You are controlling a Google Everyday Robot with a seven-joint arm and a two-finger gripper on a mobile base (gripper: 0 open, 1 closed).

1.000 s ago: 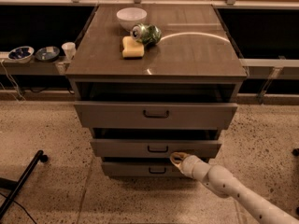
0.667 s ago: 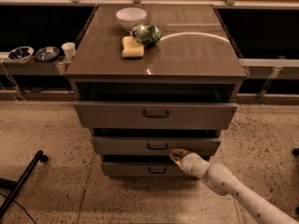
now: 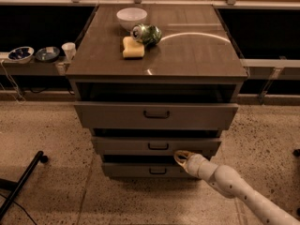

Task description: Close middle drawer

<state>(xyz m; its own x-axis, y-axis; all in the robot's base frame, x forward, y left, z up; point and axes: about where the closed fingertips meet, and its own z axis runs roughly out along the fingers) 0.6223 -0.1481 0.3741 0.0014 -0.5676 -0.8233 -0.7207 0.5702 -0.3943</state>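
Observation:
The middle drawer (image 3: 122, 145) is the second grey-brown front of the cabinet, with a small dark handle (image 3: 158, 146) at its centre. It stands partly pulled out, less far than the top drawer (image 3: 112, 115) above it. My gripper (image 3: 182, 156) comes in from the lower right on a white arm. Its tip is at the lower edge of the middle drawer's front, just right of the handle, above the bottom drawer (image 3: 126, 170).
On the cabinet top (image 3: 197, 55) stand a white bowl (image 3: 131, 18), a green can on its side (image 3: 146, 33) and a yellow sponge (image 3: 132, 48). A shelf at the left holds small bowls (image 3: 21, 54) and a cup (image 3: 69, 50). A black bar (image 3: 21, 184) lies on the floor at the lower left.
The gripper has stayed at the middle drawer's front, shifting only slightly. The middle drawer looks a little further in than before.

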